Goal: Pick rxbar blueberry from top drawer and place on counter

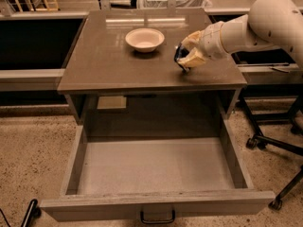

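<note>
Worktop [118, 70]: smooth, glossy grey-brown, glare near its 12 o'clock edge. Bowl [145, 39]: smooth, pale, slight sheen. My gripper [182, 62], at 3 o'clock of the bowl: matt cream fingers [195, 59] opening around the dark-wrapped rxbar blueberry [178, 55]. Top drawer [156, 167]: matt grey, with a dark metal handle [157, 217].
</note>
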`<state>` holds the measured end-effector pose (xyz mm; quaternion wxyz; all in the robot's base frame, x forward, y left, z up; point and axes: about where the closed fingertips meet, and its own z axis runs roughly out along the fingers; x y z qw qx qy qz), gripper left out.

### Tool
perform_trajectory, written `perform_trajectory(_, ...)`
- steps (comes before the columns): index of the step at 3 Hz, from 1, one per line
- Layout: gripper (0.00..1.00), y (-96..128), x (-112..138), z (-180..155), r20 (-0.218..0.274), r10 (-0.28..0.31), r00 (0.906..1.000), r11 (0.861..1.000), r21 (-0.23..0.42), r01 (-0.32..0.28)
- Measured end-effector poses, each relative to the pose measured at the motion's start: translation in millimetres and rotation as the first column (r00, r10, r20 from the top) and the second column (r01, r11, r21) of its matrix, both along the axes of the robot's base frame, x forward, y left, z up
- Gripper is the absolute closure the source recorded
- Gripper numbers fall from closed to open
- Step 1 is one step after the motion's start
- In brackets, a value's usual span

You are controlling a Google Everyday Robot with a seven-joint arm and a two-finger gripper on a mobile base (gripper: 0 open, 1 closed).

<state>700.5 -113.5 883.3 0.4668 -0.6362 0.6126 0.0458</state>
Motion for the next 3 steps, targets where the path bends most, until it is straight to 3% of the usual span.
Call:
perform_trajectory(1, 0.13, 0.1, 0.0, 0.0, 0.0, 0.0, 1.0, 1.0, 0.0, 0.0)
perform_trajectory(2, 0.0, 0.1, 0.0, -0.1, 0.0, 0.0, 1.0, 1.0, 0.0, 0.0)
perform_trajectory(3, 0.0, 0.1, 0.0, -0.1, 0.0, 0.0, 1.0, 1.0, 0.0, 0.0)
